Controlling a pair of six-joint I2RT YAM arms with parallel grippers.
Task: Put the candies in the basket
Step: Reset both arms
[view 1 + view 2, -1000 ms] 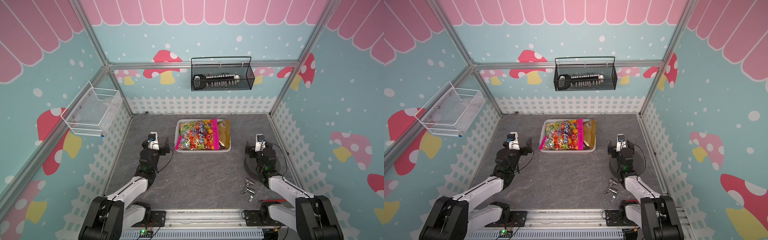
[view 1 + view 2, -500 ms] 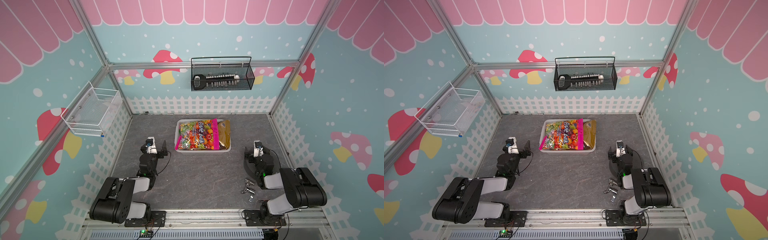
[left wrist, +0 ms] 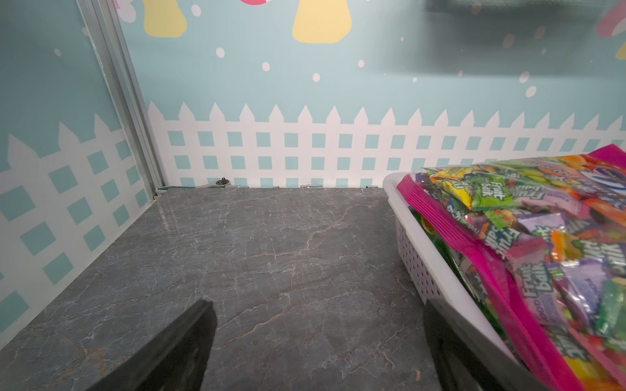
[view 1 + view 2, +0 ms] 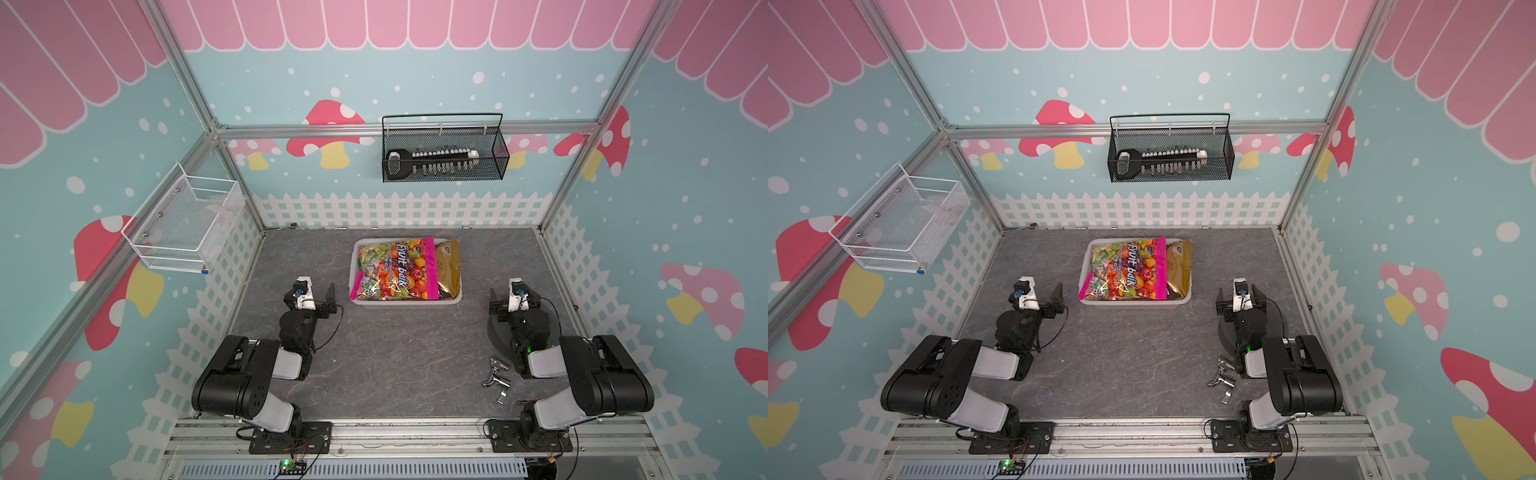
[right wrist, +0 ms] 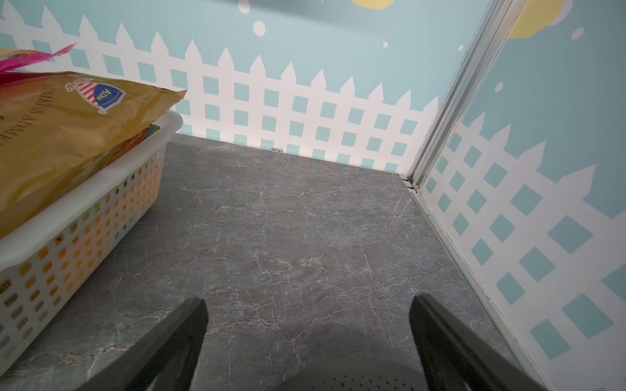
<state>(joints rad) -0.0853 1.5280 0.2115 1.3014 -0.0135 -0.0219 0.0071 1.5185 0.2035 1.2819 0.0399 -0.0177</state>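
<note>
So the spot everything hinges on is the white perforated basket (image 4: 405, 304), which sits on the grey table (image 4: 395, 357) ahead of both arms and roughly centred between them. Its longer side runs left to right across the robot's front.

The left gripper (image 4: 312, 298) is the nearer one. In the left wrist view the basket's near corner (image 3: 440, 270) is just beside that gripper's inner finger, with bare tabletop between the jaws. The right gripper (image 4: 514, 301) is a bit further off on the other side, and its wrist view shows the basket wall (image 5: 84, 237) off to the side.

Both grippers are spread wide, and neither holds or touches anything.

As for the candies, they're in the basket. On top is the big clear multicoloured bag with the pink edges (image 4: 390, 270), lying flat with its pink sealed ends at the basket's left and right. A gold bag (image 4: 449, 266) pokes out from under it on the right and rides up over the rim (image 5: 67, 135). There's a sliver of green packaging (image 3: 452, 259) lower down, but the rest of the pile is hidden, so the bags can't be counted.

In both top views no bag is loose on the table. Only some small shiny metal parts (image 4: 496, 376) lie near the right arm, and those aren't candy.

Looks like the job is basically done, with nothing left for either arm to grab
</note>
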